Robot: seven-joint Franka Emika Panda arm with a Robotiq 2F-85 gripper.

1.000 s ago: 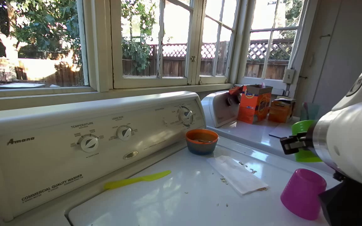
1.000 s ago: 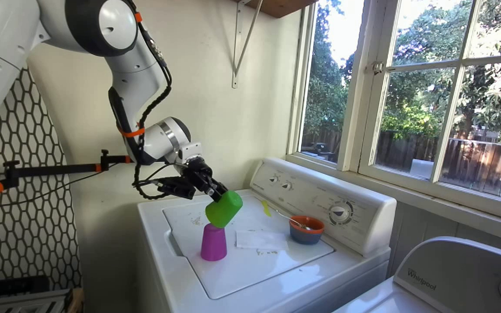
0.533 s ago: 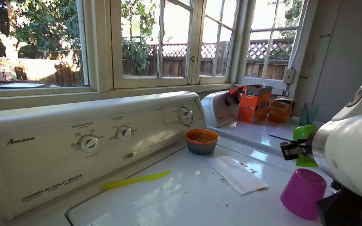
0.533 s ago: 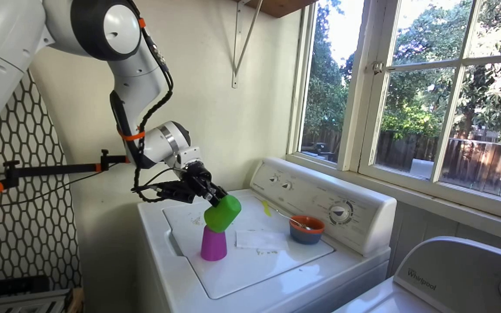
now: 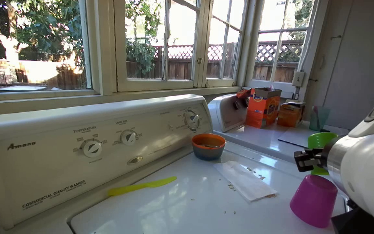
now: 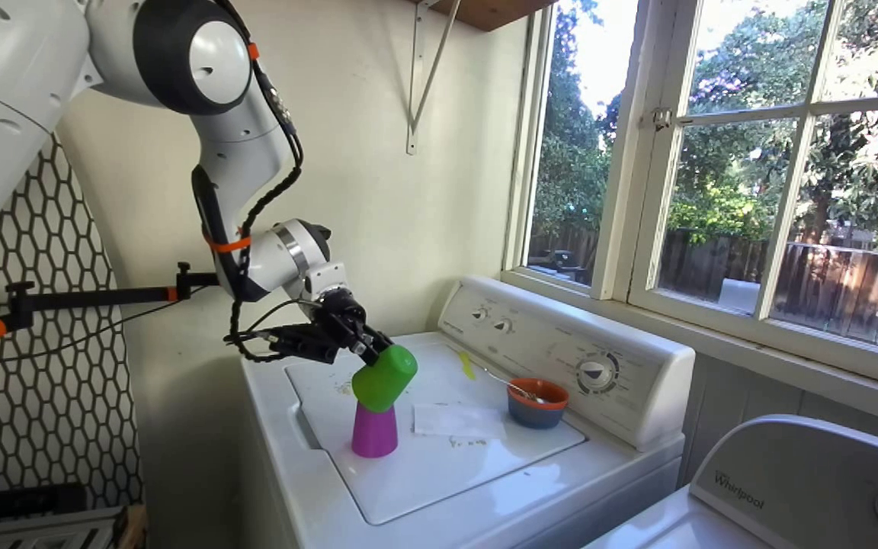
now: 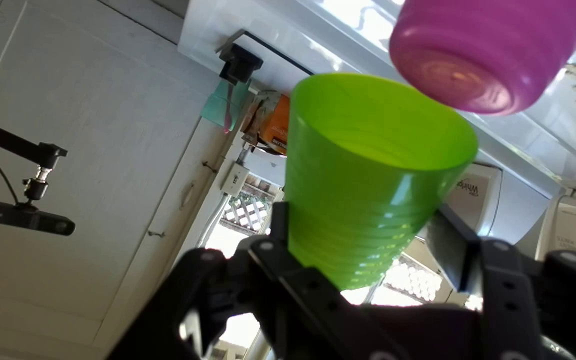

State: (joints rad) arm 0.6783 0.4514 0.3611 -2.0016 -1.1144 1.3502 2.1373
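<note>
White-framed windows (image 5: 203, 42) are letting bright daylight into the room. Below them a white Amana washer (image 6: 561, 467) is standing, and a Whirlpool machine (image 6: 812, 465) is sitting just beside it. The robot arm (image 6: 237, 152) is arching over the washer's lid (image 6: 439, 465). On the Whirlpool machine an orange Tide box (image 5: 262, 109) is towering over a smaller orange box (image 5: 291, 113) next to it.

The gripper (image 7: 360, 225) is pinching a green cup (image 6: 384, 379) near its closed end, squeezing the wall from both sides. That cup is hanging tilted in the air, its open mouth slanting downward, over a magenta cup (image 5: 313, 201) that is sitting upside down on the lid. In an exterior view the green cup is covering the top of the magenta one; whether the two are touching, I can't tell.

An orange-rimmed, grey-blue bowl (image 5: 208, 152) is resting near the washer's control panel (image 6: 542, 343), well apart from both cups. A white napkin (image 5: 245, 182) is lying flat between the bowl and the magenta cup, and a yellow-green knife (image 5: 143, 186) is lying close to the panel. A slim utensil (image 6: 504, 381) is leaning over the bowl's rim. Crumbs (image 5: 231, 187) are dotting the lid around the napkin.
</note>
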